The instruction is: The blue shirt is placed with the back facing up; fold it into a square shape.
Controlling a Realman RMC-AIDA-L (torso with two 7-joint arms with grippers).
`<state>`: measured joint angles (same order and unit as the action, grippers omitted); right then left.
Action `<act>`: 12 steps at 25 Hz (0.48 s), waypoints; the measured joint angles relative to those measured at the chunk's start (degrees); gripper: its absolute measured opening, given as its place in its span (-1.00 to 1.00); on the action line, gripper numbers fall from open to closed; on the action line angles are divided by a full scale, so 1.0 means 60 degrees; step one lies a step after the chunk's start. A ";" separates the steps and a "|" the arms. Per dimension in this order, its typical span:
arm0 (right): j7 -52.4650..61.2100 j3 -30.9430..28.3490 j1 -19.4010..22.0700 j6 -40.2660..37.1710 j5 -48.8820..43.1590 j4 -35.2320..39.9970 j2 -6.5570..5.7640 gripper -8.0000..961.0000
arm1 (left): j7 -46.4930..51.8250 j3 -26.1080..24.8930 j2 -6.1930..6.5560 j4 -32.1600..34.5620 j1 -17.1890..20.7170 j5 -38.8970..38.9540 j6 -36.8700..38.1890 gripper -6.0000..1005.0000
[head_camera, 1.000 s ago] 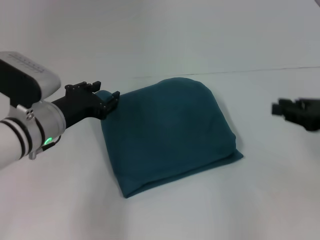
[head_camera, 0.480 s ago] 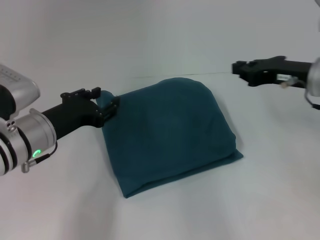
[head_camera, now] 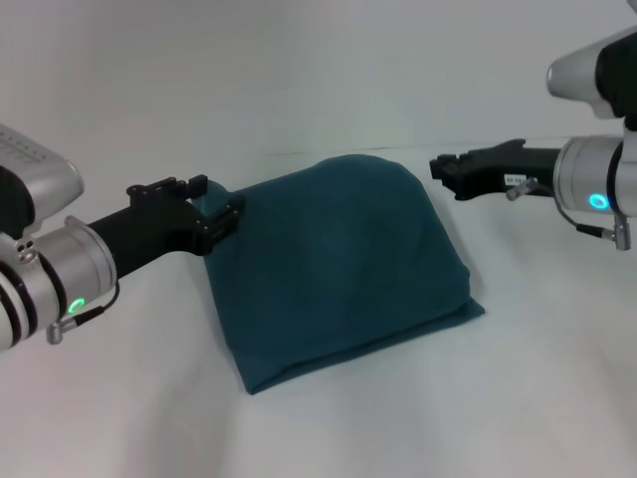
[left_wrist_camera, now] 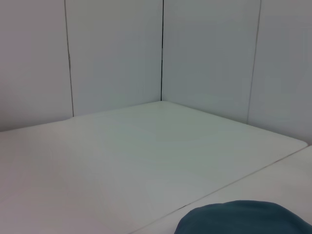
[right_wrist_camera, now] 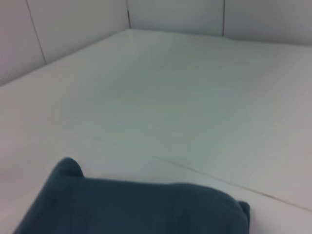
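Note:
The blue shirt [head_camera: 338, 269] lies folded into a rough rectangle in the middle of the white table [head_camera: 328, 428], plain side up. My left gripper [head_camera: 217, 202] is at its far left corner, where a small bump of fabric rises against the black gripper. To the right, my right gripper [head_camera: 438, 166] hovers just beyond the far right corner, apart from the cloth and pointing toward it. Only the shirt's rounded edge [left_wrist_camera: 243, 217] shows in the left wrist view. In the right wrist view the blue shirt [right_wrist_camera: 131, 207] has a raised corner at one end.
A seam [head_camera: 537, 139] runs across the table behind the shirt. Pale panelled walls [left_wrist_camera: 161, 48] stand at the back.
My right arm has swung in from the right edge to just beyond the shirt's far right corner. My left arm shifted slightly, its gripper staying at the far left corner. The shirt has not moved.

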<state>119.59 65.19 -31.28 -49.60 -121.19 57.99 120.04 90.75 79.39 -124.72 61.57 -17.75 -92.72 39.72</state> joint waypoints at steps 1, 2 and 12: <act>-0.0024 0.0001 -0.0034 0.0076 -0.0034 -0.0129 0.0000 -0.78 | -0.0002 0.0000 0.0000 -0.0003 -0.0005 0.0000 0.0001 0.08; -0.0057 0.0004 -0.0072 0.0156 -0.0063 -0.0256 -0.0001 -0.78 | -0.0005 0.0006 0.0000 -0.0005 -0.0011 0.0000 0.0002 0.08; -0.0318 0.0477 -0.0396 0.1244 -0.0252 -0.1386 0.0004 -0.75 | 0.0002 0.0068 0.0000 0.0030 -0.0016 0.0000 0.0114 0.08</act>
<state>117.68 68.05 -33.66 -42.14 -122.70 49.68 120.06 90.76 79.80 -124.72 61.75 -17.84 -92.72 40.41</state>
